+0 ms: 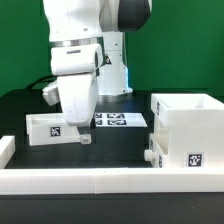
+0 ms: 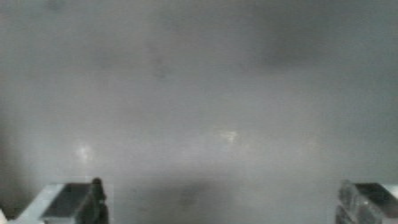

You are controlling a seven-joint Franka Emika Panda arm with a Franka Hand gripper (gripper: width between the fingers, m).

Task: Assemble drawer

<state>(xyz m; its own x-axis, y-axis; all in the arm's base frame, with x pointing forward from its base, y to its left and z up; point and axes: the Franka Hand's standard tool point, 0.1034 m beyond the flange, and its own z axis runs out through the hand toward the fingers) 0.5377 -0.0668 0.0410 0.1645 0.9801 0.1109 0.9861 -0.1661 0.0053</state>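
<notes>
"One part looks to be the target: the small shallow white plastic tray point(image 1: 52, 128) at the left middle of the exterior view. The robot's two-finger gripper point(image 1: 80, 137) hangs low just at its right end. Whether it touches the tray, the picture does not settle."

"And the claw?"

"Spread wide. In the wrist view its dark metal fingers point(image 2: 75, 203) stand far apart with only blurred grey between them, so it grips nothing."

"Where is the rest of the drawer?"

"The large open white cube housing point(image 1: 188, 128) sits at the right of the frame, well apart from that tray, with a black-and-white square tag on its front wall. A small round knob point(image 1: 148, 155) pokes out at its lower left, probably the second tray's. The marker board point(image 1: 120, 120) lies between them, further back, on the black table point(image 1: 110, 150)."

"So the next move?"

"Likely settling the fingers over a thin tray wall and closing squarely. The plastic looks smooth, hard and glossy, with thin straight walls, so a shallow or skewed pinch could slip."
</notes>
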